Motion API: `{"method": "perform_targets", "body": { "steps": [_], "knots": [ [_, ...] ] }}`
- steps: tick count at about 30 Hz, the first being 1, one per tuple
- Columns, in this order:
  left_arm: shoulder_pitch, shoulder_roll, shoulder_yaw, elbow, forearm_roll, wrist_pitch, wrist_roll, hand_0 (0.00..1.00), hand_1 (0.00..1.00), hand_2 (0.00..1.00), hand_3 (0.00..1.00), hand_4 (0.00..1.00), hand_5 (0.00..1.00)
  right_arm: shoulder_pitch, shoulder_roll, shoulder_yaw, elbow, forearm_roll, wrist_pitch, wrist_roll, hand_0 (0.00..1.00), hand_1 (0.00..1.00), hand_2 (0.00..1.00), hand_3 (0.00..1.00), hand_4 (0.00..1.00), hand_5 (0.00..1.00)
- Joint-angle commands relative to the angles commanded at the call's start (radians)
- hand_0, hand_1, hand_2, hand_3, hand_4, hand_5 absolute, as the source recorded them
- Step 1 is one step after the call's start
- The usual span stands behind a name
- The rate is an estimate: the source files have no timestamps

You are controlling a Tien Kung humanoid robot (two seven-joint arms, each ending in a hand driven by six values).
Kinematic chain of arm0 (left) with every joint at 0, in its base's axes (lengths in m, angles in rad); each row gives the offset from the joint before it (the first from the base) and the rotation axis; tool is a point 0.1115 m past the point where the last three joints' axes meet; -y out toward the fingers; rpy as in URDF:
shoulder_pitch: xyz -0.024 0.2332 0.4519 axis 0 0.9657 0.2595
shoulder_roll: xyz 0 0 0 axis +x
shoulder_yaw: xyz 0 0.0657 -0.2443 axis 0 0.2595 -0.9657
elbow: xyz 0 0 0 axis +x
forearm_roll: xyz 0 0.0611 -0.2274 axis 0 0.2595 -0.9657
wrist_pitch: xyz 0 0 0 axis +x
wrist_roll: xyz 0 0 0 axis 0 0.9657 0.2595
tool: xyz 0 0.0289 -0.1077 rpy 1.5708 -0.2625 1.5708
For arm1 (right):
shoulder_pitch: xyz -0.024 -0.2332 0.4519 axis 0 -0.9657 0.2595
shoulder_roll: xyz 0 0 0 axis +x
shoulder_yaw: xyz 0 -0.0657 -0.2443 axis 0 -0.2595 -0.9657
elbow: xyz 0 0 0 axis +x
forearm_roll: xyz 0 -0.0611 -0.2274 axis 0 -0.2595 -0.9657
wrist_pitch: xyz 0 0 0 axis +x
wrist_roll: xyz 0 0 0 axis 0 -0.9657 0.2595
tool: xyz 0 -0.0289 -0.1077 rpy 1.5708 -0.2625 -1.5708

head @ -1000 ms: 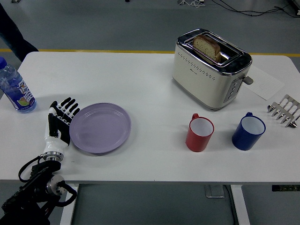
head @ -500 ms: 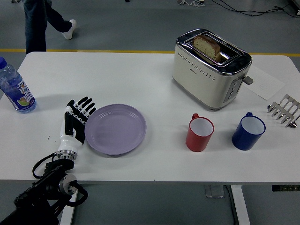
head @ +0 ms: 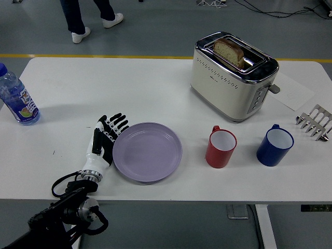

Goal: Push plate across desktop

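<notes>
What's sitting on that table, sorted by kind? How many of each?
Plate: 1
Mugs: 2, red and blue
Toaster: 1
Bottle: 1
Metal rack: 1
Paper sheet: 1
Total: 7

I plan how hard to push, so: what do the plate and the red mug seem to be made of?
Plate: probably plastic or melamine; pale purple, matte, with hardly any glare. Red mug: looks like glazed ceramic, glossy red outside, white inside. The left hand is at the plate's left rim.
</notes>
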Motion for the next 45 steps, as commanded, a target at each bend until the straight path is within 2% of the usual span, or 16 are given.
{"method": "perform_targets", "body": {
  "steps": [16,24,29,35,36,37,40,43,45],
  "knots": [
    [-0.041,-0.026,0.092,-0.009,-0.021,-0.003,0.000,0.747,0.768,0.752,0.631,0.441,0.998,-0.006,0.001,-0.008,0.000,0.006,0.001,-0.001,0.605,0.516,0.589,0.574,0.358,0.250],
    [-0.041,-0.026,0.069,-0.010,-0.016,0.002,-0.002,0.747,0.769,0.752,0.631,0.443,0.998,-0.003,0.000,-0.012,0.000,0.014,0.002,0.001,0.606,0.516,0.589,0.574,0.359,0.247],
    [-0.028,-0.026,-0.014,-0.018,0.013,0.015,-0.004,0.747,0.768,0.753,0.630,0.442,0.998,-0.001,0.000,-0.009,0.000,0.013,0.001,0.001,0.606,0.516,0.589,0.574,0.360,0.248],
    [0.006,-0.008,-0.179,-0.055,0.078,0.033,0.020,0.744,0.757,0.748,0.629,0.442,0.998,0.002,-0.006,0.002,0.000,0.003,0.001,0.002,0.606,0.516,0.589,0.574,0.360,0.250],
    [0.017,0.001,-0.210,-0.069,0.097,0.029,0.038,0.744,0.757,0.748,0.629,0.442,0.998,0.002,-0.007,0.008,0.000,-0.002,0.000,0.002,0.606,0.516,0.589,0.574,0.360,0.250],
    [0.026,0.007,-0.250,-0.082,0.119,0.025,0.062,0.706,0.675,0.649,0.605,0.443,0.998,0.002,-0.008,0.012,0.000,-0.006,0.000,0.003,0.606,0.516,0.589,0.574,0.362,0.250],
    [0.066,0.032,-0.349,-0.136,0.194,0.004,0.153,0.706,0.675,0.649,0.605,0.443,0.998,0.003,-0.012,0.021,0.000,-0.015,0.000,0.003,0.606,0.516,0.589,0.574,0.362,0.250],
    [0.112,0.049,-0.468,-0.204,0.280,-0.026,0.266,0.695,0.661,0.634,0.614,0.449,0.998,0.003,-0.015,0.034,0.000,-0.029,-0.002,0.003,0.606,0.516,0.589,0.574,0.362,0.251],
    [0.156,0.068,-0.548,-0.267,0.332,-0.060,0.342,0.695,0.661,0.634,0.614,0.449,0.998,0.002,-0.018,0.034,0.000,-0.025,-0.004,0.005,0.606,0.516,0.589,0.574,0.362,0.251]
  ]
}}
